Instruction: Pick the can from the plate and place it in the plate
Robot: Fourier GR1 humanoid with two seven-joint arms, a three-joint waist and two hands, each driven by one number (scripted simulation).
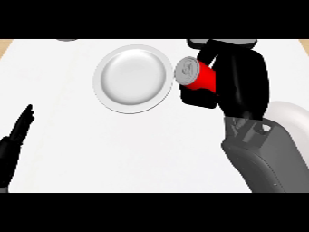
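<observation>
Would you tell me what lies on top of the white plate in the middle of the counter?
Nothing lies on the plate; its whole face shows bare. The red can is just off its right rim, tilted, held in the right hand, whose fingers cover the can's far end.

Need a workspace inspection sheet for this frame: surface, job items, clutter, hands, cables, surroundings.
Surface: white counter top, wood-coloured strips at the far corners.
Job's things: red can tilted, held above the counter beside the white plate; a second plate is partly hidden behind the right forearm.
Clutter: small grey object at the far edge, cannot tell what.
Hands: right hand curled round the can; left hand open, resting at the lower left.
Cables: nothing seen.
Surroundings: nothing seen.
</observation>
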